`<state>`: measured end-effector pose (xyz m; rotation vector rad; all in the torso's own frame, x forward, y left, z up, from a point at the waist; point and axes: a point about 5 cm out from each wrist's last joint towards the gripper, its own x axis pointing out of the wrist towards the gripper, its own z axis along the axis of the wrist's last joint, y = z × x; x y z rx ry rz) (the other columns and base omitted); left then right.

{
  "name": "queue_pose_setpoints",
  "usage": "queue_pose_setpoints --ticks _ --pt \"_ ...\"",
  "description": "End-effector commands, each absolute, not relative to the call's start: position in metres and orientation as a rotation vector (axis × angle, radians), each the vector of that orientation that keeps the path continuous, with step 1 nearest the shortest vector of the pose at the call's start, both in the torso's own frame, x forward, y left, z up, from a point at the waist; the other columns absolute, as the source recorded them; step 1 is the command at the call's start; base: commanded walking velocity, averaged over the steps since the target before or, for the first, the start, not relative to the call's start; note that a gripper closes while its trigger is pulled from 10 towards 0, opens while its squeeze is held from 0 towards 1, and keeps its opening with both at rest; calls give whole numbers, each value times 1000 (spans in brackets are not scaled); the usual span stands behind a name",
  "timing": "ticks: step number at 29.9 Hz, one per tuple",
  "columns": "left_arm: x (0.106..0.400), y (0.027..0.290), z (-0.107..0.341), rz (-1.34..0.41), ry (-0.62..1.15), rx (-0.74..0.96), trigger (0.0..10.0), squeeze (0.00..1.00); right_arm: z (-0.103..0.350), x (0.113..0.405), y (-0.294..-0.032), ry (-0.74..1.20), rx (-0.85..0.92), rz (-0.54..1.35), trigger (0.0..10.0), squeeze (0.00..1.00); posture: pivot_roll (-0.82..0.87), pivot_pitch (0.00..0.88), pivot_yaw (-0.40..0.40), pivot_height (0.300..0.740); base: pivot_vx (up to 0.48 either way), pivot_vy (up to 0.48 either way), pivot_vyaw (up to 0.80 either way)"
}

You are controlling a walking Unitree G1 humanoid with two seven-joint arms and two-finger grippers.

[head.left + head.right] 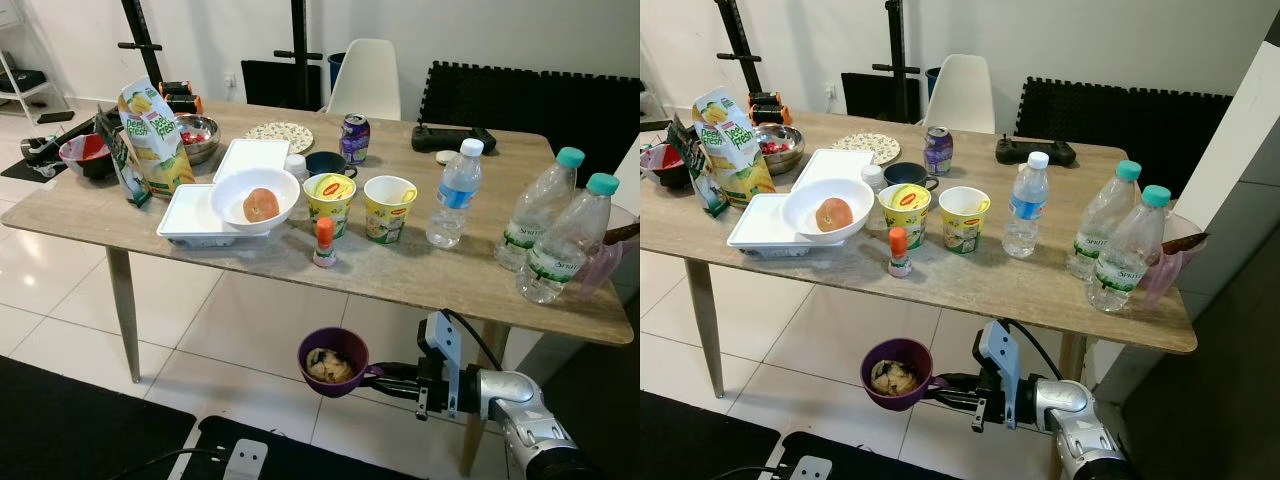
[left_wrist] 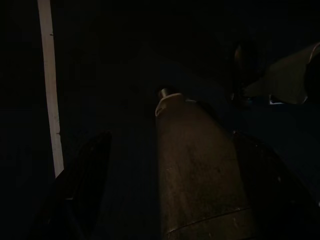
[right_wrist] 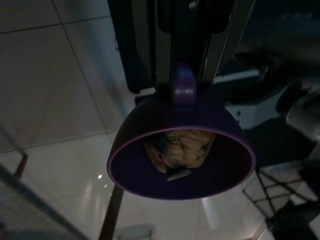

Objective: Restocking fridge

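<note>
The right gripper (image 1: 385,376) has its jaws closed on the short handle tab of the purple bowl (image 1: 333,362), which hangs level in the air below the desk's (image 1: 400,270) near edge. The bowl looks like light, rigid, smooth plastic; its loose, crumbly food lump (image 3: 176,148) likely shifts if tilted. The left gripper's jaws are too dark to judge.

A: Head views evenly lit, sharp; soft glare on the floor (image 1: 60,270), faint shadow under the bench (image 1: 400,280).
B: Left wrist view nearly black. Right wrist view dim, murky.
</note>
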<state>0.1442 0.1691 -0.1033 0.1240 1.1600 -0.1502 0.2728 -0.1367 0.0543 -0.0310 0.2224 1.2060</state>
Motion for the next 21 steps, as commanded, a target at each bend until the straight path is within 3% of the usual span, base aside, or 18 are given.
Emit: queue_pose_setpoints --ticks 1,7,21 --pt "134 172 -107 -150 1203 142 10000 0 65 280 -138 163 -9 1164 10000 0 -43 0 -14 740 0 0 0" --pt "132 174 -107 -147 1209 147 10000 0 75 283 -137 109 53 1144 10000 0 -41 0 -13 740 0 0 0" --pt "132 176 -107 -147 1210 161 10000 0 69 253 -152 169 103 1245 10000 0 -44 0 -6 740 0 0 0"
